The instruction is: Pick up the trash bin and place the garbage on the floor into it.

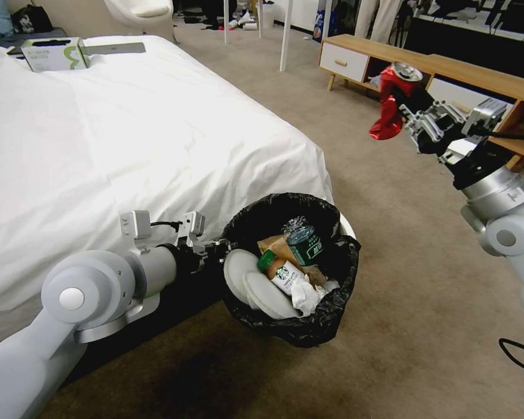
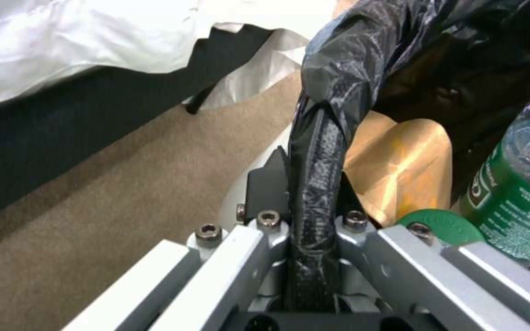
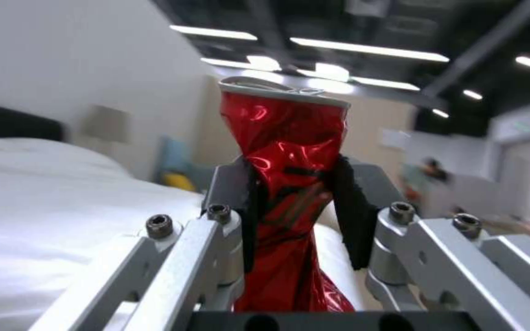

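The trash bin (image 1: 332,314), white with a black bag over its rim, hangs tilted beside the bed with my left gripper (image 1: 220,251) shut on its left rim. In the left wrist view the bag-covered rim (image 2: 317,184) is clamped between the fingers. Inside lie a brown-drink bottle (image 1: 282,274), a clear bottle with a green label (image 1: 304,241), a brown paper bag (image 1: 273,244) and white tissue (image 1: 305,297). My right gripper (image 1: 403,107) is raised at the upper right, shut on a crushed red can (image 1: 393,99); the right wrist view shows the can (image 3: 283,184) pinched at its middle.
A white-sheeted bed (image 1: 128,145) fills the left side, with a box (image 1: 52,53) at its far end. A wooden cabinet (image 1: 448,70) runs along the right. Beige carpet (image 1: 425,244) lies open between bed and cabinet. A black cable (image 1: 518,352) loops at the lower right.
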### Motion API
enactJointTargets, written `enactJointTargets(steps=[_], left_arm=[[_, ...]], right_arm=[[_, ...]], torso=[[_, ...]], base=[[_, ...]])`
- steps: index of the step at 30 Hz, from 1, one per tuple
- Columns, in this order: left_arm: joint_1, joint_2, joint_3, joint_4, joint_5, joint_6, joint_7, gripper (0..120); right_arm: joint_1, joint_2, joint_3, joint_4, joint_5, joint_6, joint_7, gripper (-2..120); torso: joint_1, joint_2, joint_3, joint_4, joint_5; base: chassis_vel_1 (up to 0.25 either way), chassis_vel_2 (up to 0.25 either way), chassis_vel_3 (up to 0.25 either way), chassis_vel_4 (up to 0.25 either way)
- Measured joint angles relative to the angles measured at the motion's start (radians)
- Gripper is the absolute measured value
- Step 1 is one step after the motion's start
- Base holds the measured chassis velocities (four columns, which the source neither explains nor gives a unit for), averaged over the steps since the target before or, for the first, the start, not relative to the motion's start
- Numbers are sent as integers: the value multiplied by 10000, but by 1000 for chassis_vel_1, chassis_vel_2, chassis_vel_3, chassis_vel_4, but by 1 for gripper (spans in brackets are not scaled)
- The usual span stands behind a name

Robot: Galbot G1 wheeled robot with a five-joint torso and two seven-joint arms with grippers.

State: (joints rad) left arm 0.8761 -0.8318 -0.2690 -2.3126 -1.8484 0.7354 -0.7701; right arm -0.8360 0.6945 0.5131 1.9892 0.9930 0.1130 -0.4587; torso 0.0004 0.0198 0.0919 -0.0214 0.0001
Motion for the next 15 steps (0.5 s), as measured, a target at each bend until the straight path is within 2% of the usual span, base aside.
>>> enactJointTargets(steps=[5,9,15], left_arm=[[-128,-17,233,109,37,0,74,2],[-114,-31,269,155,200,0,186,2],[-91,-61,283,179,272,-1,208,2]], right_arm=[[43,-424,-373,802,339,29,-774,25],[87,-700,-843,978,397,25,-969,25],[353,-721,-1525,915,386,2,-1053,25]], torso=[[0,0,0,-1,-2],[0,1,0,-3,-1],[0,1,0,1,-2]], base=[[0,0,0,0],[0,0,0,0],[0,0,0,0]])
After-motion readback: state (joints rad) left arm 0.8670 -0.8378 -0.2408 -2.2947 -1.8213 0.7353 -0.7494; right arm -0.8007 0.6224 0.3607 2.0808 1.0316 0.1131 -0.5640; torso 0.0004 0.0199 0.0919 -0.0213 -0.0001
